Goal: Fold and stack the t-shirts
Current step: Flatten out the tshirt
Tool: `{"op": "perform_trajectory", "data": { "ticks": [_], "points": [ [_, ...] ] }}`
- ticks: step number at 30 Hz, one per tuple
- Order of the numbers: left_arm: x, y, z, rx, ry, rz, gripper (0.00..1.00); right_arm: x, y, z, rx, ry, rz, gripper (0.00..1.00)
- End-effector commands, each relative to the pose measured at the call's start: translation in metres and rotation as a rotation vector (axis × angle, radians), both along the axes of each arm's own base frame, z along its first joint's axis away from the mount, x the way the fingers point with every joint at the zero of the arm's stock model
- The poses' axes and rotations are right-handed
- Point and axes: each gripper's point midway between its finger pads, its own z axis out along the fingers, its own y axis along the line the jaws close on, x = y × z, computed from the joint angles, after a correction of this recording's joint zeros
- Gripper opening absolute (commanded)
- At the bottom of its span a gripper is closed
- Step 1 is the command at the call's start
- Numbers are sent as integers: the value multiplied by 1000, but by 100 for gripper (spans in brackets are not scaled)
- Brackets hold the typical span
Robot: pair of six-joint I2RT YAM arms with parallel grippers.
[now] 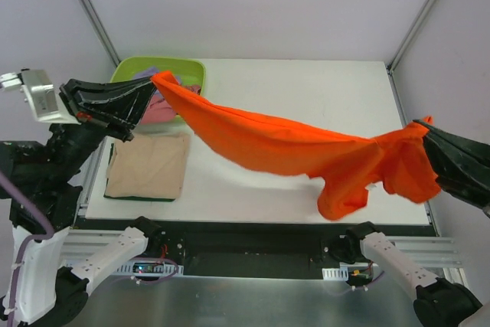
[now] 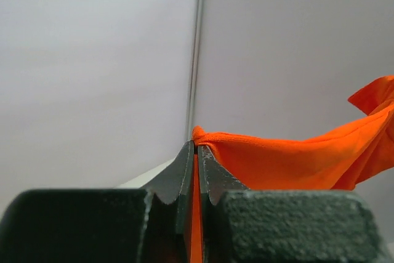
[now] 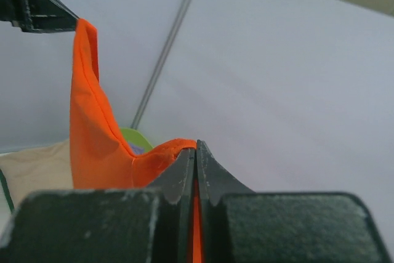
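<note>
The bright orange t-shirt (image 1: 283,143) hangs stretched in the air across the table between my two grippers. My left gripper (image 1: 153,80) is shut on its left end above the tub; the cloth shows pinched between the jaws in the left wrist view (image 2: 289,161). My right gripper (image 1: 421,126) is shut on the right end at the table's right edge, and the orange cloth shows in the right wrist view (image 3: 92,127). A sleeve droops at the lower right. The tan t-shirt (image 1: 148,166) lies folded at the table's left. Pink and lavender cloth (image 1: 159,105) lies in the tub.
The lime-green tub (image 1: 184,69) stands at the back left corner of the white table (image 1: 321,89). Metal frame posts rise at the back corners. The table's front edge runs just behind the arm bases.
</note>
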Motion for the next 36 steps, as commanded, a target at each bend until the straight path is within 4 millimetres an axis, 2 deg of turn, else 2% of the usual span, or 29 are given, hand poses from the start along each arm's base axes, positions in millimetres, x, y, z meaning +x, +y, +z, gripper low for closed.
{"op": "perform_trajectory", "data": {
  "ticks": [1,3,4,7,8,10,13,14,16,18,19,20,21,22,23,24,25,28,30,33,36],
  "points": [
    [-29,-1,26,14,-98,-73,0,-20,14,10,-55,-27,119,0],
    [-15,-2,32,10,-91,-36,0,-9,9,14,-49,-31,60,1],
    [1,-3,31,11,-65,0,0,4,5,15,-38,-17,10,1],
    [66,-11,16,50,34,134,0,54,1,4,-49,58,-119,0],
    [89,-14,5,75,65,180,0,75,2,-4,-65,93,-157,0],
    [147,-16,-28,124,169,319,0,123,4,-27,-107,182,-243,0],
    [232,-15,-93,226,328,520,0,204,3,-83,-223,329,-414,0],
    [258,-18,-121,268,384,555,0,236,6,-111,-284,395,-446,1],
    [309,-30,-186,363,503,589,0,286,7,-168,-359,530,-477,2],
    [349,-28,-245,469,594,684,0,327,7,-227,-413,676,-470,5],
    [364,-26,-267,521,615,730,3,347,3,-256,-422,753,-479,8],
    [379,-21,-292,583,639,788,15,365,2,-285,-431,829,-484,12],
    [391,-15,-308,644,644,844,38,378,0,-307,-431,892,-490,25],
    [400,-9,-327,698,673,900,69,392,-4,-328,-418,960,-511,45],
    [406,-5,-339,743,697,937,89,401,-4,-341,-410,1005,-519,57],
    [409,-2,-346,774,708,960,99,405,-2,-357,-420,1057,-508,65],
    [410,-2,-350,787,710,967,99,409,-1,-365,-419,1093,-513,71],
    [405,-13,-348,741,721,901,99,414,1,-366,-360,1123,-532,87],
    [395,-25,-343,685,737,809,99,410,1,-365,-292,1145,-551,99],
    [375,-46,-342,610,776,655,99,386,-2,-371,-173,1226,-593,96],
    [349,-63,-358,557,858,522,99,345,5,-392,-66,1351,-574,96]
  ]
}}
